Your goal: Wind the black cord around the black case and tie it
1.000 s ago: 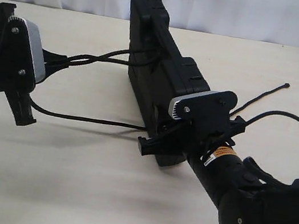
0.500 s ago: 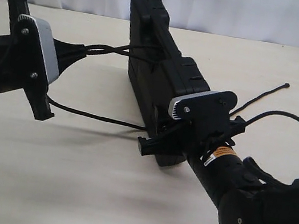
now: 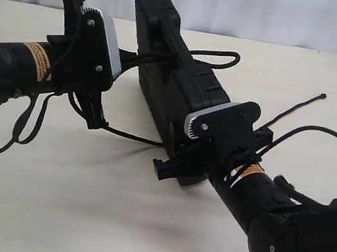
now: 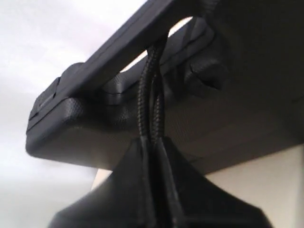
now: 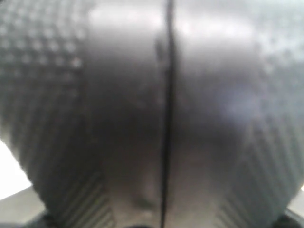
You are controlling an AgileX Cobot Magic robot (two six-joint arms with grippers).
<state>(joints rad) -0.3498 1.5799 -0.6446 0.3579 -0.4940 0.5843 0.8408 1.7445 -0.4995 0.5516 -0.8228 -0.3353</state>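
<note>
Table (image 3: 106, 219): beige, white backdrop.
Right claw (image 3: 183, 156): clamped on case (image 3: 166, 67), steadying it upright.
Left claw (image 4: 154, 142): pinching doubled cord (image 4: 149, 95) taut.

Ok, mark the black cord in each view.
Exterior view: black cord lies on the table left of the black case, tail trailing right.
Left wrist view: centre, two strands rising to the case.
Right wrist view: not visible; blurred case fills it.
Shared landmark: the black case.

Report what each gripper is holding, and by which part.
Left gripper pinches the thin black braided cord, two strands, just short of the flat black plastic case. Right gripper clamps that case by its near end.
</note>
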